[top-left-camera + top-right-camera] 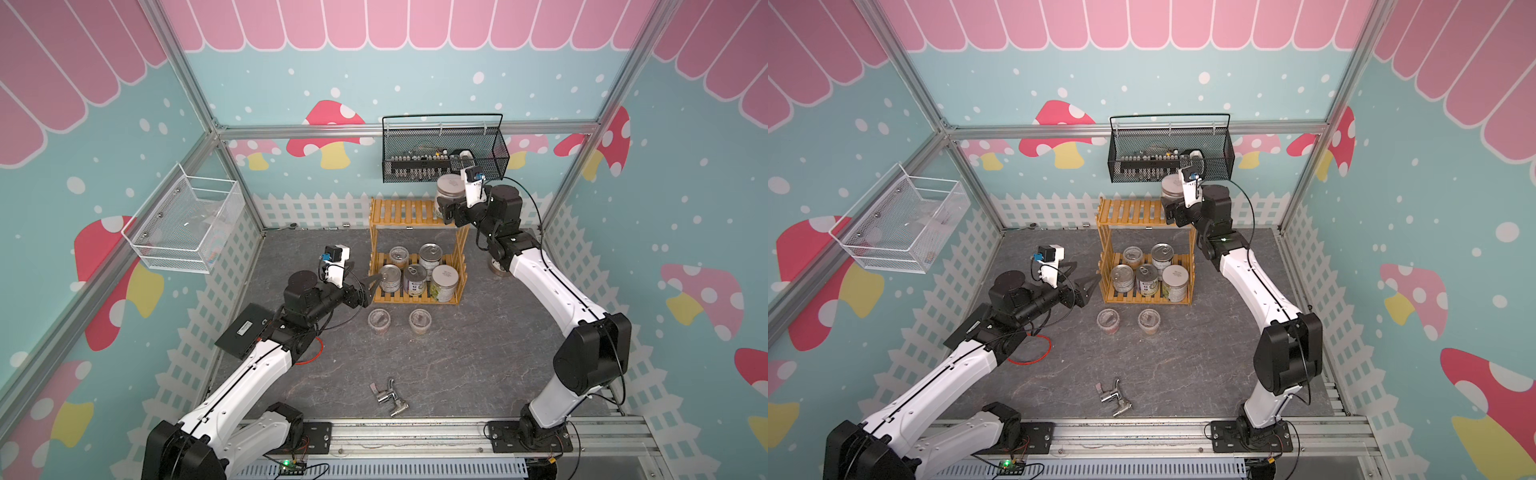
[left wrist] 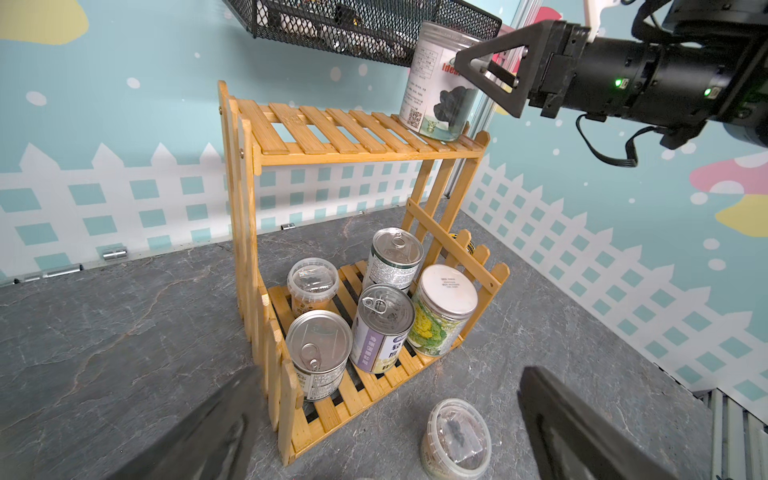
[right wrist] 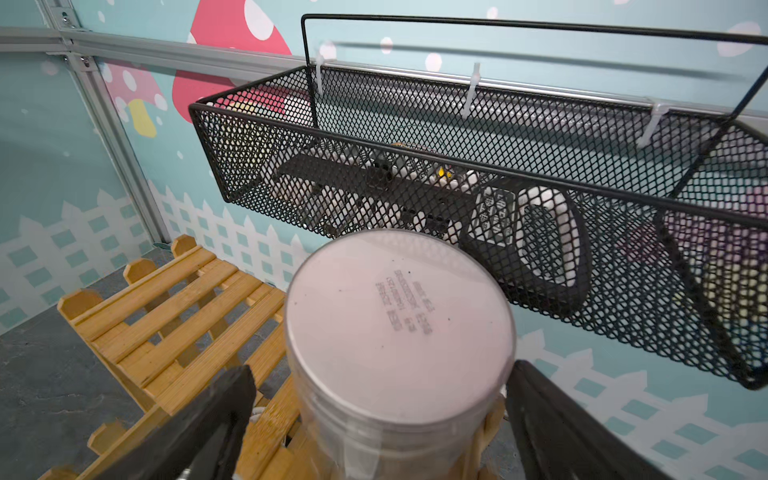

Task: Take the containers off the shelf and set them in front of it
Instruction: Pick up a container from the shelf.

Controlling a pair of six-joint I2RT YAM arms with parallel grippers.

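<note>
Right pincer [image 1: 1168, 207] at white-lidded jar [image 1: 1171, 185] on shelf [image 1: 1129, 212] top, contact unclear.

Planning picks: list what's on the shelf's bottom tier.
Three tins, a tub and a jar. The tub's base is hidden behind a tin.
</note>
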